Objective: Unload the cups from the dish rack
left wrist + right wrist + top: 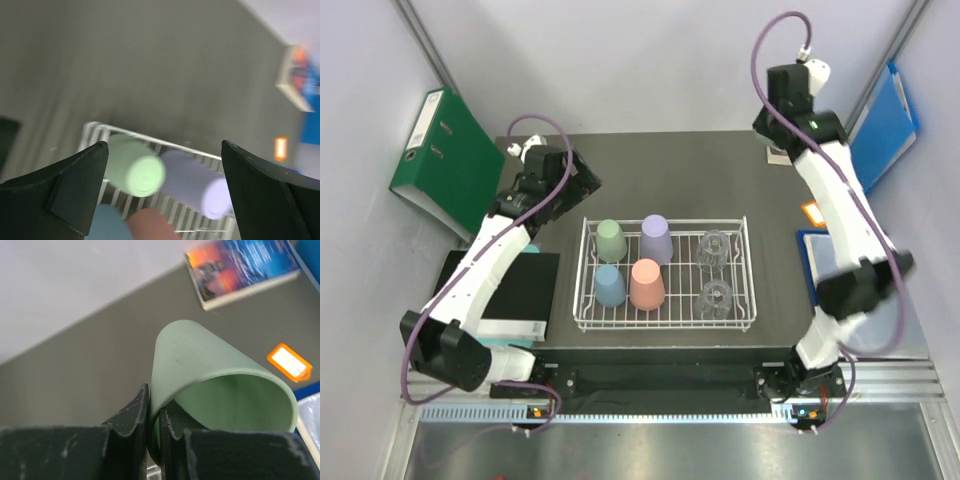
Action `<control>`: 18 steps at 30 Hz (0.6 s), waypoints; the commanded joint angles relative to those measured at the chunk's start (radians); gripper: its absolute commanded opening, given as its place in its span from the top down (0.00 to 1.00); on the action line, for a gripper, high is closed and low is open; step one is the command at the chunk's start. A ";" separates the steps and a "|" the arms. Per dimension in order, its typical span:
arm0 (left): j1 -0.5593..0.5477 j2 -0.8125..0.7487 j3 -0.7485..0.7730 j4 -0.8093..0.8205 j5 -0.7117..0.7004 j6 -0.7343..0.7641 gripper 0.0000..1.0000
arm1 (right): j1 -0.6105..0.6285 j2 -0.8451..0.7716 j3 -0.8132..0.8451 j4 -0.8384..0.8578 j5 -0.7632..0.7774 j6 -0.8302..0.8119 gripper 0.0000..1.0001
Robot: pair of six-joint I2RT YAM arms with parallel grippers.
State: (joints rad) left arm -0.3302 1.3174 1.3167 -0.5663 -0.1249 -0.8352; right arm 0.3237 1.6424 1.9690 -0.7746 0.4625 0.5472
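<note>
The white wire dish rack [665, 325] sits mid-table and holds upside-down cups: green [611, 240], lilac [656, 238], blue [610, 286], salmon [647, 284] and two clear glasses [715, 247]. My left gripper [582, 176] hovers open above the rack's back left corner. Its wrist view shows the green cup [137, 167] and lilac cup [195, 182] between its fingers [80, 180], blurred. My right gripper [155, 410] is shut on the rim of another green cup [200, 355], one finger inside and one outside, over the table's far right corner [775, 145].
A green binder [445, 160] leans at the back left and a black notebook [520, 290] lies left of the rack. A blue folder [885, 125], a book [245, 267] and an orange tag [289, 361] lie on the right side.
</note>
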 commanded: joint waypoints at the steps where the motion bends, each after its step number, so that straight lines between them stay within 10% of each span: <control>1: -0.003 0.026 0.058 -0.164 -0.136 0.059 0.01 | -0.110 0.301 0.275 -0.368 -0.010 0.079 1.00; 18: -0.003 0.069 0.042 -0.149 -0.119 0.105 0.02 | -0.187 0.442 0.044 -0.250 -0.041 0.042 1.00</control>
State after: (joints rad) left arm -0.3302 1.3842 1.3243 -0.7204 -0.2516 -0.7418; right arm 0.1440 2.0846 2.0319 -1.0946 0.4324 0.6048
